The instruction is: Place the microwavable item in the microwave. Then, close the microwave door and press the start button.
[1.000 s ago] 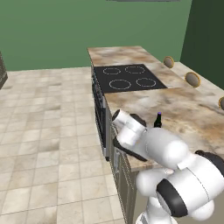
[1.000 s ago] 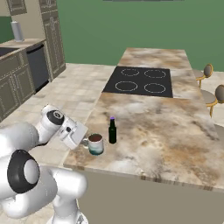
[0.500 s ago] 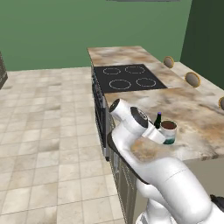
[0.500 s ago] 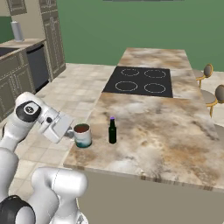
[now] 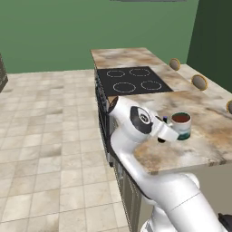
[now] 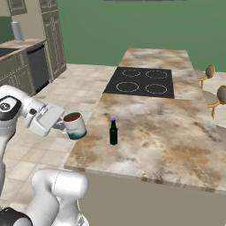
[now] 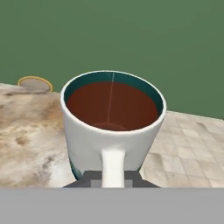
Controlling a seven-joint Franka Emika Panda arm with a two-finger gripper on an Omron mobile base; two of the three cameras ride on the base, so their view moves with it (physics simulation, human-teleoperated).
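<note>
gripper (image 6: 62, 126): clamped on the mug handle, jaws nearly together around it; also in left base view (image 5: 171, 135)
mug (image 6: 74, 125): held upright in the air by the gripper, past the near left edge of the counter in right base view; over the counter's near edge in left base view (image 5: 181, 125); close up in hand view (image 7: 112, 124)
mug look: pale body, teal lower band, teal inside rim, full of dark brown liquid; handle (image 7: 113, 166) faces the camera in hand view
counter (image 6: 167, 132): marbled tan island top
bottle (image 6: 113, 131): slim, dark, purple cap, upright on counter, near the mug on its right, not touching
cooktop (image 6: 141, 81): black, four rings, set in counter beyond the bottle; left base view (image 5: 133, 80)
stools (image 6: 216, 95): round-backed, along the far side of the counter
floor (image 5: 45, 136): beige tiles
wall (image 5: 68, 31): green
</note>
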